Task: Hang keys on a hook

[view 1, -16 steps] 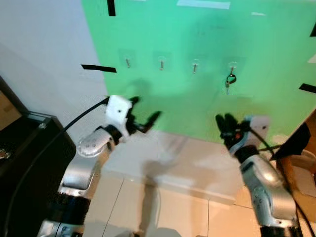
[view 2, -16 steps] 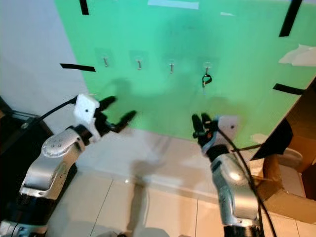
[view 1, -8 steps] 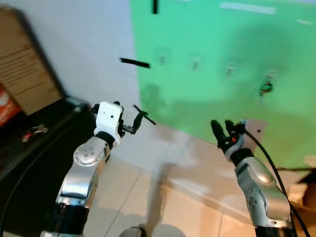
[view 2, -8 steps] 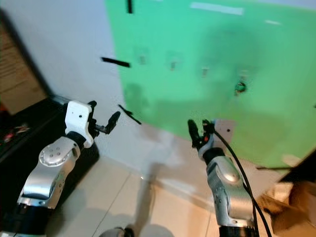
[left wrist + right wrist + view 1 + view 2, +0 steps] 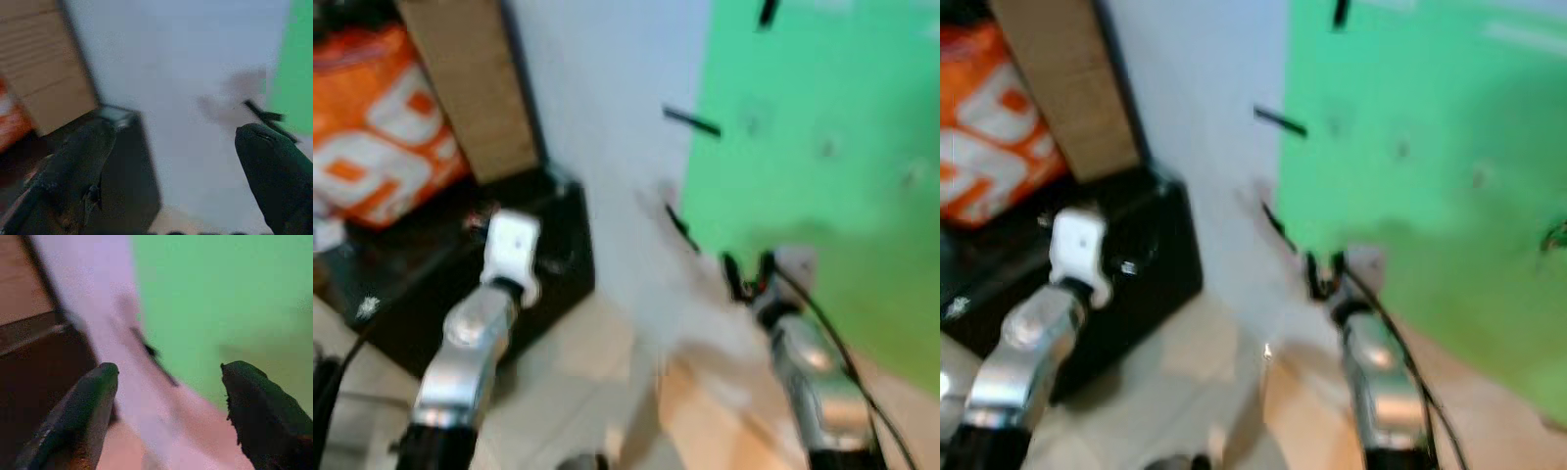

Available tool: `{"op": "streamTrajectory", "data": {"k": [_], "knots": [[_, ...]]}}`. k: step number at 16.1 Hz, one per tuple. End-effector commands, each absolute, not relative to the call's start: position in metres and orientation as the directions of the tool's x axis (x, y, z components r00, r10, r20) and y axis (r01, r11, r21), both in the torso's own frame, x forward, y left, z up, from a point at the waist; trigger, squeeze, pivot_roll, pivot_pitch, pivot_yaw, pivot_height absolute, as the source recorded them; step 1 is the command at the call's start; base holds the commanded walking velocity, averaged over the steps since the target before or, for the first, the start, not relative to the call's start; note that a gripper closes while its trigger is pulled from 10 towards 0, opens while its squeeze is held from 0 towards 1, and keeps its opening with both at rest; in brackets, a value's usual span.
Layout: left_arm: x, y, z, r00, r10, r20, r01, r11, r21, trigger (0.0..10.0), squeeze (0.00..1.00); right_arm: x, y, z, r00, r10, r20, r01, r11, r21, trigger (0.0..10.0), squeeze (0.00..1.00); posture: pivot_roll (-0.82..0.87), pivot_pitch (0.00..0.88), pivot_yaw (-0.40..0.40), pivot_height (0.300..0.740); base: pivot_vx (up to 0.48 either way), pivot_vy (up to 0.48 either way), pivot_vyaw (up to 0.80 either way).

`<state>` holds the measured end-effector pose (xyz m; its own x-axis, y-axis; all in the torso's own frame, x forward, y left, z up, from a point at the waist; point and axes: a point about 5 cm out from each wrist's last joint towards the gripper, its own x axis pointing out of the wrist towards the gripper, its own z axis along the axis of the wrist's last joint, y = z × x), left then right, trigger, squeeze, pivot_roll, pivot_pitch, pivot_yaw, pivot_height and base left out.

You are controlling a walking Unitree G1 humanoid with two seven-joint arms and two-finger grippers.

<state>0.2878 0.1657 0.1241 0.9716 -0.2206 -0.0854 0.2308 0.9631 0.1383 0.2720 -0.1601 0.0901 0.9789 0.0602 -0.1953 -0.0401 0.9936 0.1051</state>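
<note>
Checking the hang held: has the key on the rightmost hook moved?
Cannot tell. The camera swung left and blurred; a dark smudge at the green board's right edge may be it.

Motion blur smeared every view. On the green wall panel [image 5: 822,147] the hooks [image 5: 827,148] were reduced to faint grey smudges, and whether anything hung on them could not be told. In the right eye view a dark speck [image 5: 1557,233] at the frame's edge was cut off and too blurred to identify. The orange-and-white object [image 5: 382,117] ran off the picture's edge, its markings unreadable. The left gripper [image 5: 485,223] merged with the black cabinet [image 5: 543,269] behind it. Both arms were cropped at the bottom edge. In the wrist views each gripper's black fingers [image 5: 73,166] [image 5: 83,411] ran out of frame, soft-edged.
</note>
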Motion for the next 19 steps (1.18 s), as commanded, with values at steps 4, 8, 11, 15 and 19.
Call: {"op": "streamTrajectory", "data": {"k": [4,8,11,15,19], "knots": [[0.2873,0.1605,0.1278,0.970,-0.227,-0.083,0.236,0.962,0.135,10.0,0.09,0.2754,-0.1657,0.0911,0.981,0.040,-0.192,-0.022,0.995,0.098,10.0,1.00,-0.08,0.000,0.036,0.740,0.198,0.000,0.80],[0.2913,0.1619,0.1310,0.974,-0.214,-0.073,0.223,0.965,0.142,10.0,0.09,0.2821,-0.1608,0.0953,0.983,0.044,-0.176,-0.029,0.996,0.086,10.0,1.00,-0.08,0.000,0.037,0.740,0.271,0.000,0.38],[0.2927,0.1603,0.1321,0.972,-0.224,-0.070,0.232,0.963,0.135,10.0,0.10,0.2801,-0.1640,0.0949,0.984,0.025,-0.174,-0.012,0.997,0.076,10.0,1.00,-0.10,0.000,0.041,0.740,0.288,0.000,0.00],[0.2940,0.1600,0.1318,0.968,-0.240,-0.073,0.248,0.959,0.140,10.0,0.11,0.2761,-0.1621,0.0931,0.984,0.032,-0.177,-0.018,0.997,0.075,10.0,1.00,-0.10,0.000,0.046,0.740,0.319,0.000,0.00],[0.2938,0.1608,0.1316,0.968,-0.239,-0.077,0.248,0.959,0.139,10.0,0.11,0.2755,-0.1579,0.0930,0.982,0.047,-0.181,-0.032,0.996,0.085,10.0,1.00,-0.10,0.000,0.035,0.740,0.316,0.000,0.00]]}}
